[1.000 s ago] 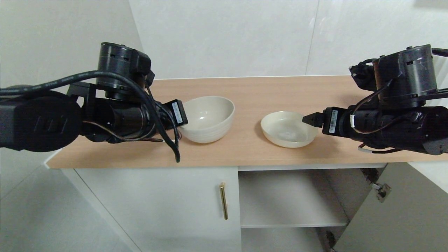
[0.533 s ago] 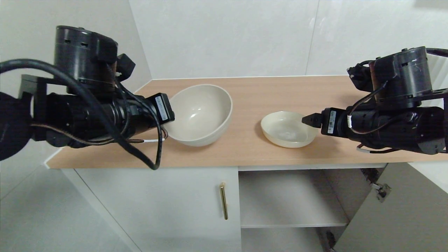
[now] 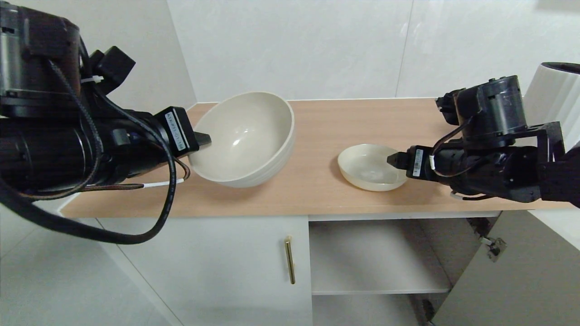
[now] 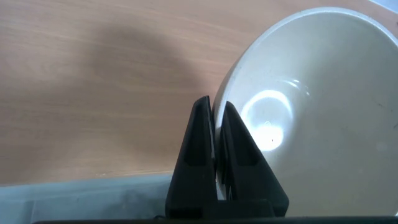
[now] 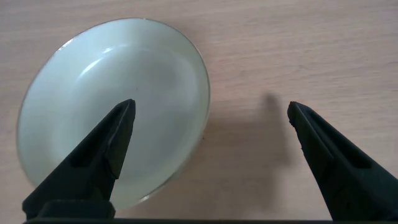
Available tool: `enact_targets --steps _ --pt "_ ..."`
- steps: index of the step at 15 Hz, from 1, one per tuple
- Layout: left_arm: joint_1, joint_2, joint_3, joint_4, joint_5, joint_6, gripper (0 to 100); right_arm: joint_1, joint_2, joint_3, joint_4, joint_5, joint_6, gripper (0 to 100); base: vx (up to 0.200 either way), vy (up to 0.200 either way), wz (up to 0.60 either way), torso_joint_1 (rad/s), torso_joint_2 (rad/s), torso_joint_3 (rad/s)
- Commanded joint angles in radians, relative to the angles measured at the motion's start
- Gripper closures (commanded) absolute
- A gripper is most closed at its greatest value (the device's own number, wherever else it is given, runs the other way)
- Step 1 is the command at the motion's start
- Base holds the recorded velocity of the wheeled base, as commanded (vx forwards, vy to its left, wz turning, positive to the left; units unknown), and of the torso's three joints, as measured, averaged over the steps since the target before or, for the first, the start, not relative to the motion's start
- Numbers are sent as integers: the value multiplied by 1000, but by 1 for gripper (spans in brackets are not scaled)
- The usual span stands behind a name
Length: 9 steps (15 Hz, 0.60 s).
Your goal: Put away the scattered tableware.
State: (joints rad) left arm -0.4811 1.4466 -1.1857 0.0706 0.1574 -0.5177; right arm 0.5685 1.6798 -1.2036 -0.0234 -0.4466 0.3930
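- currently the big cream bowl point(image 3: 247, 138) is held up off the counter point(image 3: 326, 122) at its left end, tilted, with the opening facing up and toward the robot.
- left tool point(image 3: 204, 138) is clamped on the bowl's near-left rim; in the left wrist view its two fingers point(image 4: 200, 143) sit tight together with the rim pinched between them, one inside the bowl point(image 4: 311, 93) and one outside.
- bowl's shadow falls on the wood of the counter point(image 4: 93, 74) under it.
- small shallow dish point(image 3: 371, 166) sits flat on the counter right of centre, near the front edge, well apart from the bowl.
- right tool point(image 3: 393, 159) is at the dish's right rim, fingers spread wide apart and gripping nothing.
- right wrist view: right tool point(image 5: 210, 111) straddles the rim, one finger over the inside of the dish point(image 5: 124, 74), the other over bare counter point(image 5: 280, 50); cannot tell if either finger touches.
- below the counter: closed cabinet door with a gold handle point(image 3: 288, 259) on the left; open compartment with a shelf point(image 3: 371, 258) on the right, its door point(image 3: 521, 271) swung open.
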Motion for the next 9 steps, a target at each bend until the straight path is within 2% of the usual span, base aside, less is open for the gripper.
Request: enact_targets --steps 1,3,4,9 --pt "-1 -11 2 0 -1 -1 100 1 34 -2 -4 -1 0 0 0 0 0 0 0 0" --pt "-1 -11 3 0 -1 -1 100 1 47 -5 -16 -4 1 0 0 0 0 0 0 0" --pt "-5 -11 8 0 -3 -1 100 1 57 -4 -33 -12 1 100 0 0 0 0 0 0" --pt "-16 -12 8 0 -3 -2 100 1 60 -4 -47 -17 7 100 0 0 0 0 0 0"
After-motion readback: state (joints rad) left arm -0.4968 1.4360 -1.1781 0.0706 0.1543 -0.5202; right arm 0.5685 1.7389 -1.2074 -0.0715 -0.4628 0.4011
